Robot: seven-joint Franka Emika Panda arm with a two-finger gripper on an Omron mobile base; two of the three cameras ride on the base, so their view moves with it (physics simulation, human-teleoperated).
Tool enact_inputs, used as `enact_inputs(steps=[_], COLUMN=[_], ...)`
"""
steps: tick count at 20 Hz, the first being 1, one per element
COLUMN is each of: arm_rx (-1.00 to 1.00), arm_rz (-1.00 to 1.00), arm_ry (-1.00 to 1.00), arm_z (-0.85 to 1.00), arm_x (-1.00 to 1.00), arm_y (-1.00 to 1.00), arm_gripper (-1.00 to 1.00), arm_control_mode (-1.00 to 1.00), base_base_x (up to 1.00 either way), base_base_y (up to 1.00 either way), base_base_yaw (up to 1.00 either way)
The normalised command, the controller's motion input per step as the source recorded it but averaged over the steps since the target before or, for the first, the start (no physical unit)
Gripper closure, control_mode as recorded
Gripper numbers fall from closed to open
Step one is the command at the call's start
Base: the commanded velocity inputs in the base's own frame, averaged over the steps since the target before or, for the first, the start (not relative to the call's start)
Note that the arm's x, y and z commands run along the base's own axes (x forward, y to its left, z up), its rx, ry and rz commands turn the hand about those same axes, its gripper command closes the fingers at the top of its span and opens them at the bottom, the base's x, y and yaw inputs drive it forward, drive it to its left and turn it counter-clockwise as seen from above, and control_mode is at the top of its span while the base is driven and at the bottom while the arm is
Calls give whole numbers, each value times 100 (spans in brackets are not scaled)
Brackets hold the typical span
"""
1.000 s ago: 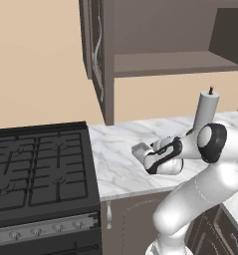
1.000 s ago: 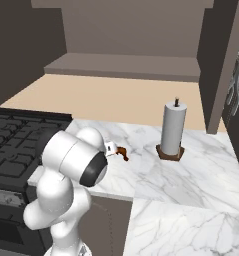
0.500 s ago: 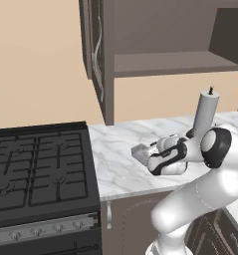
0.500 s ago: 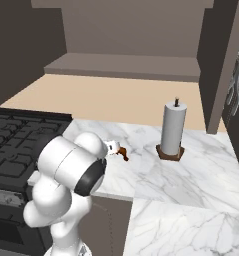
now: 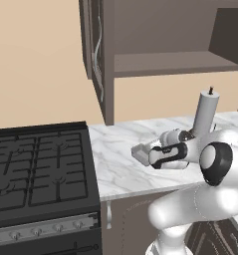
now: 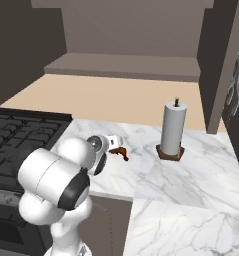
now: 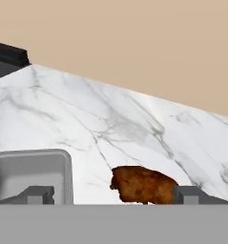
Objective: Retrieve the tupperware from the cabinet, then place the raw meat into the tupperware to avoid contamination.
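Observation:
The tupperware [image 7: 29, 172] is a shallow pale grey tray lying on the marble counter [image 7: 110, 119], its near corner just behind my left fingertip [image 7: 36, 194]. The raw meat [image 7: 141, 183] lies on the counter to its right, apart from it and close to my right fingertip [image 7: 189, 194]. My gripper [image 7: 113, 195] hovers low and is open, holding nothing. In the left base view the gripper [image 5: 148, 152] reaches over the tupperware [image 5: 138, 152]. In the right base view the raw meat [image 6: 120, 151] lies beside my hand. The cabinet [image 5: 98, 50] stands open above.
A tall white paper towel roll [image 5: 206, 115] on a brown base stands behind my arm near the back wall. A black gas stove [image 5: 38, 169] adjoins the counter on the left. The cabinet shelf [image 6: 126, 65] hangs over the counter.
My jaws have spread wide and my elbow has sunk a little. The hand stays by the tupperware. Tupperware and raw meat lie where they were.

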Motion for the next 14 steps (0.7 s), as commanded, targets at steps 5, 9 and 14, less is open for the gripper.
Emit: enact_inputs(steps=[5,9,14], arm_rx=[0,0,-1], arm_rz=[-12,-11,-10], arm_ry=[23,25,28], arm_z=[47,38,14], arm_x=[0,0,3], arm_y=[-22,-27,-25], arm_gripper=[-100,-100,-100], arm_control_mode=[-100,-100,-100], base_base_x=[0,0,0], base_base_y=[0,0,0], base_base_yaw=[0,0,0])
